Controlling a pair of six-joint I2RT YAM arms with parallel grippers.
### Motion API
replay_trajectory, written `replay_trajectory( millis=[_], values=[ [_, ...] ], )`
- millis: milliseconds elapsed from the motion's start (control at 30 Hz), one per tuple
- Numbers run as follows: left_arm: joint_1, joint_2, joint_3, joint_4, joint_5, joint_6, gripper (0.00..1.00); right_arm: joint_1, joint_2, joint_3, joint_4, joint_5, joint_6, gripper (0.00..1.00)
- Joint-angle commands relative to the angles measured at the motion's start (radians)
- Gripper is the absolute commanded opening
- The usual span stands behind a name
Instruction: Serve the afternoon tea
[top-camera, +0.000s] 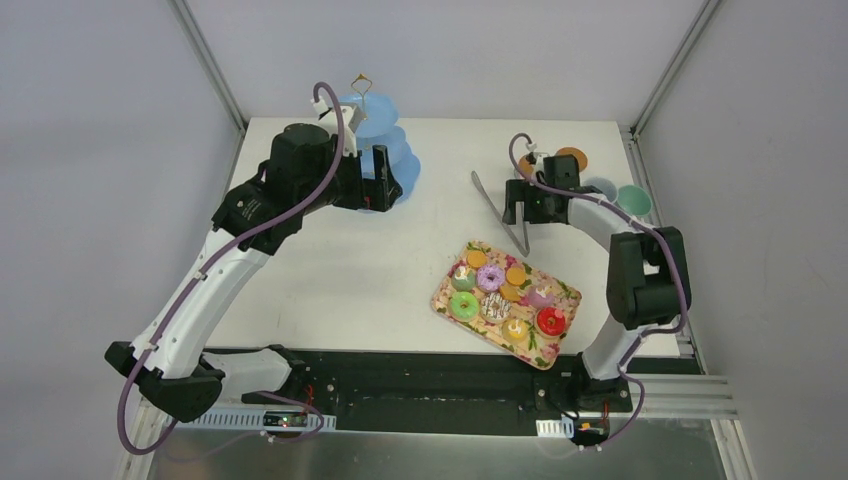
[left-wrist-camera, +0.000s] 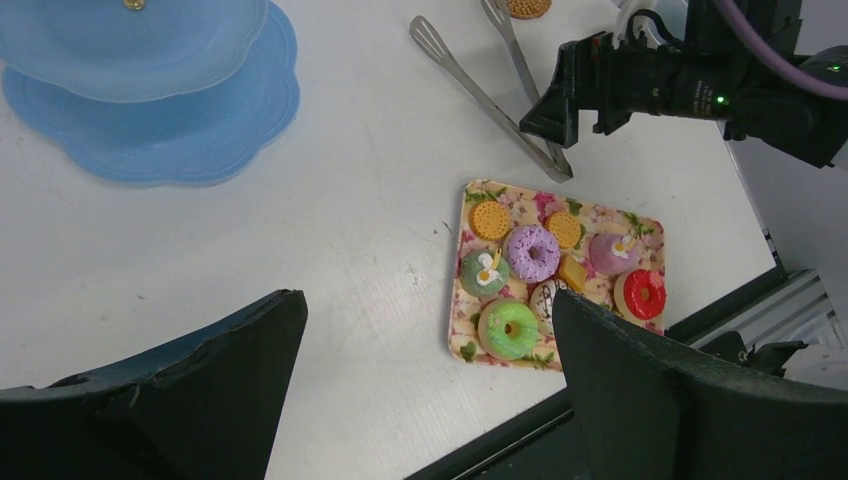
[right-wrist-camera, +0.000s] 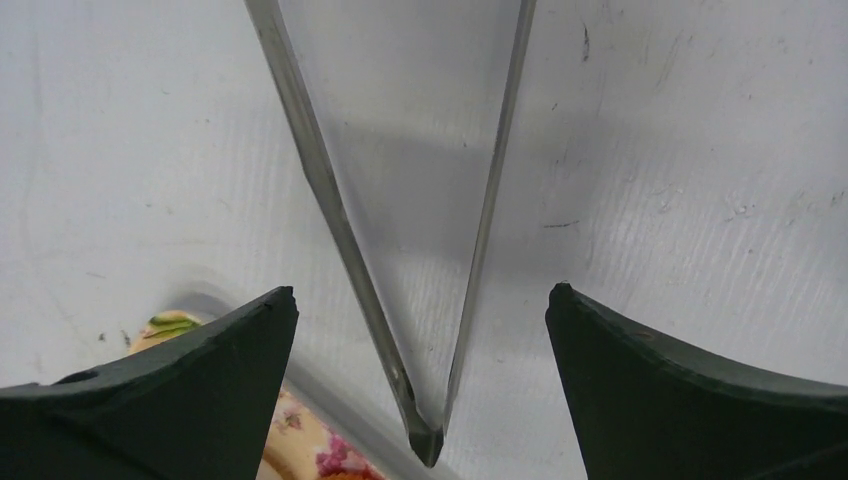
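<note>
The toy sweets lie on a flowered tray (top-camera: 540, 352) at the near right: a green donut (top-camera: 464, 305), a purple donut (top-camera: 490, 277), a red donut (top-camera: 551, 320), orange biscuits and small cupcakes. In the left wrist view I see the green donut (left-wrist-camera: 508, 328), purple donut (left-wrist-camera: 533, 252) and red donut (left-wrist-camera: 640, 294). My left gripper (top-camera: 384, 190) (left-wrist-camera: 428, 296) is open and empty, raised beside a blue tiered stand (top-camera: 388, 150). My right gripper (top-camera: 515, 212) (right-wrist-camera: 422, 290) is open, low over metal tongs (top-camera: 498, 203) (right-wrist-camera: 330, 200), its fingers on either side of the hinged end.
The blue stand (left-wrist-camera: 150, 100) is at the back left. The tongs (left-wrist-camera: 490, 100) lie just behind the tray (left-wrist-camera: 458, 300). A brown coaster (top-camera: 572, 157), a white cup (top-camera: 600, 187) and a green cup (top-camera: 632, 200) sit at the back right. The tray's corner (right-wrist-camera: 300, 430) shows under my right fingers.
</note>
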Motion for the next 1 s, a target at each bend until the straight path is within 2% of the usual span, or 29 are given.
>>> replay_trajectory(
  millis=[0, 300, 533, 667, 833, 967],
  values=[
    [-0.009, -0.024, 0.013, -0.015, -0.014, -0.027, 0.99, 0.031, 0.040, -0.030, 0.194, 0.051, -0.091, 1.00],
    [-0.009, -0.028, 0.033, -0.044, -0.018, -0.023, 0.99, 0.077, 0.151, -0.010, 0.218, 0.101, -0.145, 0.97],
    [-0.009, -0.024, 0.036, -0.045, -0.018, -0.021, 0.99, 0.096, 0.162, -0.014, 0.252, 0.186, -0.133, 0.84],
    [-0.009, -0.020, 0.034, -0.038, -0.015, -0.022, 0.99, 0.108, 0.140, -0.031, 0.261, 0.201, -0.131, 0.73],
    [-0.009, -0.019, 0.031, -0.033, -0.009, -0.023, 1.00, 0.115, 0.113, -0.002, 0.229, 0.217, -0.088, 0.61],
    [-0.009, -0.017, 0.032, -0.027, -0.003, -0.024, 1.00, 0.114, 0.080, 0.051, 0.142, 0.222, -0.026, 0.57]
  ],
)
